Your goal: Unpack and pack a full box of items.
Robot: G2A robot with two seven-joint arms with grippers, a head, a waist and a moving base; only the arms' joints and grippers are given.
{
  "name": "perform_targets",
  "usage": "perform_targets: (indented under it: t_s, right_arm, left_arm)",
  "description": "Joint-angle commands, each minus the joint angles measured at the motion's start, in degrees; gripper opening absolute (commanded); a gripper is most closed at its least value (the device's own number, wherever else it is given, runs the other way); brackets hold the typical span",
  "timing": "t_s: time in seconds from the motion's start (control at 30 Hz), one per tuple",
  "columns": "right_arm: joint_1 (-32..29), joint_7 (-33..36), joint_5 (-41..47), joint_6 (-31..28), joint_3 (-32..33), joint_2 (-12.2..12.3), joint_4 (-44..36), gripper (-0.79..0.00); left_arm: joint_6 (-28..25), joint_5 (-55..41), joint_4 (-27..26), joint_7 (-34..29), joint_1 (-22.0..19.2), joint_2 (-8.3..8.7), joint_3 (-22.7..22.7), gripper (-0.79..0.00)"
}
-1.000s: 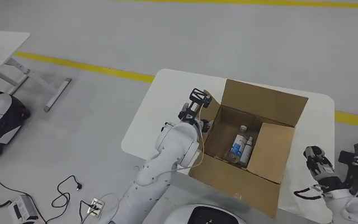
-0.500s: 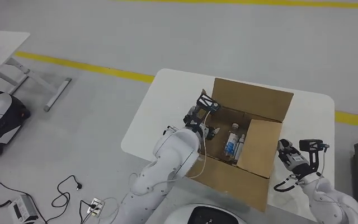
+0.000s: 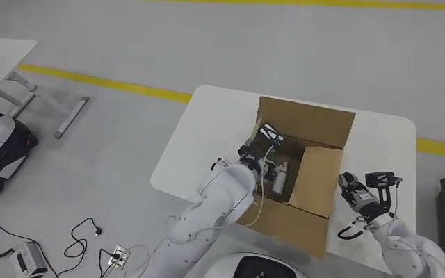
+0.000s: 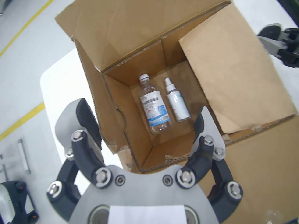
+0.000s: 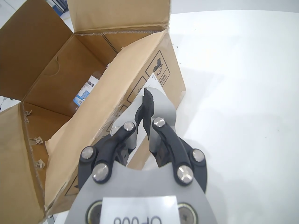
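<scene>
The left gripper (image 4: 142,109) hung open above the box (image 4: 140,24). Inside, a bottle (image 4: 153,107) and a spray bottle (image 4: 176,104) lay side by side, seemingly not touching. The right gripper (image 5: 146,99), closed and empty, sat just beside the box's outer wall.

— Where does the top view sit?
— High over the arms, looking down on the table (image 3: 201,125) and the open box (image 3: 306,121).
— And the wrists?
— The left one hangs above the box and looks straight into it past the left claw (image 4: 142,107). The right one sits low, close against the box's outside, behind the right claw (image 5: 146,94). All three share the box.
</scene>
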Motion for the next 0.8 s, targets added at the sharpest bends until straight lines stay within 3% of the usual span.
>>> perform_targets:
  t_s: [0.0, 0.23, 0.47, 0.77]
  right_arm:
    - [-0.75, 0.27, -0.13, 0.20, 0.40, 0.07, -0.99, -0.785]
    - [-2.55, -0.33, 0.04, 1.20, 1.51, 0.09, -3.93, -0.785]
    - [-5.85, -2.00, 1.16, 2.17, 5.03, 0.37, -10.64, -0.785]
    - [-3.72, 8.83, -1.14, -2.53, 2.99, 0.71, -15.39, -0.785]
  left_arm:
    - [1.74, 2.24, 0.87, 0.26, -0.22, 0.01, -0.88, 0.000]
    - [4.40, 7.29, 3.77, -1.23, -1.46, 0.30, -5.98, 0.000]
    - [5.57, 13.29, 8.47, -2.36, -2.47, 0.37, -7.74, 0.000]
    - [5.30, 14.84, 14.87, -2.71, -3.11, 0.27, -9.58, 0.000]
